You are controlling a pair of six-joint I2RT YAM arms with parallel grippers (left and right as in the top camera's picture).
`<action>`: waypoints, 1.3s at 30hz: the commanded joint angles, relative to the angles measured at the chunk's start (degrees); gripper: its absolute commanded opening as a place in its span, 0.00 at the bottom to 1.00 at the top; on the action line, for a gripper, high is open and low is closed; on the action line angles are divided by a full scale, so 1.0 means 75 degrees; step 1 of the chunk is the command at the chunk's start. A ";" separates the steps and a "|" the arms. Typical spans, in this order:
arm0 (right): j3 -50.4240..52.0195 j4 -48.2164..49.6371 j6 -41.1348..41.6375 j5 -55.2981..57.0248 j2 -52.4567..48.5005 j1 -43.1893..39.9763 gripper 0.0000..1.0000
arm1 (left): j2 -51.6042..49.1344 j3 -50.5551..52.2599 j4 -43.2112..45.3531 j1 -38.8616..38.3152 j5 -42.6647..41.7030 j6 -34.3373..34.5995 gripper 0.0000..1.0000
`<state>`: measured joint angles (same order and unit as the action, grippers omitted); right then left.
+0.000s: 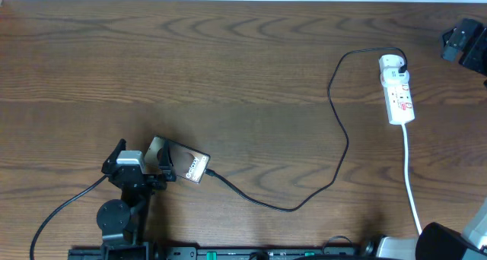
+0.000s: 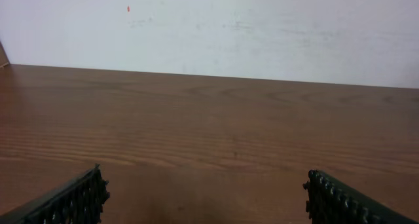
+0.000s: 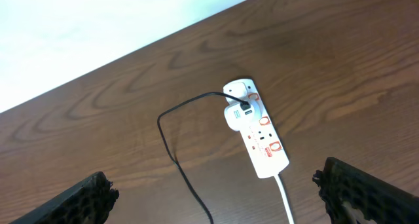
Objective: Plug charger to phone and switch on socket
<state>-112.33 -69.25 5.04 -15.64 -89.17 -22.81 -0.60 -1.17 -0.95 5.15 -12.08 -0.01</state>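
Observation:
The phone lies flat at the front left, its "Galaxy" lettering facing up. My left gripper is open at the phone's left end, with one finger over it. The left wrist view shows only the spread fingers and bare table; the phone is hidden there. The charger's black cable runs from a tip touching the phone's right end to the white adapter sitting in the socket. My right gripper is open, high up to the right of the socket, with the adapter and cable showing between its fingers only in the right wrist view.
The socket's white cord runs toward the front right edge and also shows in the right wrist view. A white wall stands behind the wooden table. The arm bases sit at the front edge.

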 commanded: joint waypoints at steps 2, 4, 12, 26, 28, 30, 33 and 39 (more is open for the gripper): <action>-0.0020 0.0000 0.0067 -0.0015 0.0067 -0.0012 0.99 | 0.0035 0.0119 -0.0291 0.0035 -0.0076 -0.0023 0.95; -0.0020 0.0000 0.0067 -0.0015 0.0067 -0.0012 0.99 | 0.0035 0.0119 -0.0291 0.0035 -0.0073 -0.0023 0.95; 0.0510 0.0589 -0.0006 0.0096 0.0332 0.0192 0.99 | 0.0035 0.0119 -0.0291 0.0035 -0.0073 -0.0023 0.95; 1.1401 1.3578 -0.0338 0.0201 0.5581 0.2559 0.99 | 0.0035 0.0119 -0.0294 0.0035 -0.0073 -0.0023 0.95; 1.2421 1.4446 -0.0338 0.0434 0.6184 0.2562 0.99 | 0.0035 0.0119 -0.0294 0.0035 -0.0073 -0.0023 0.95; 1.3199 1.4781 -0.0338 0.0749 0.6784 0.2562 0.99 | 0.0035 0.0119 -0.0291 0.0035 -0.0073 -0.0023 0.95; 1.4157 1.4831 -0.0338 0.1230 0.7699 0.2562 0.99 | 0.0035 0.0119 -0.0291 0.0035 -0.0076 -0.0023 0.95; 1.4936 1.3583 -0.0335 0.1687 0.8903 0.2562 0.99 | 0.0035 0.0119 -0.0291 0.0035 -0.0076 -0.0023 0.95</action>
<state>-0.78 38.20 2.74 -6.81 -25.43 -3.95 -0.67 -1.39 -1.30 5.17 -11.90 -0.01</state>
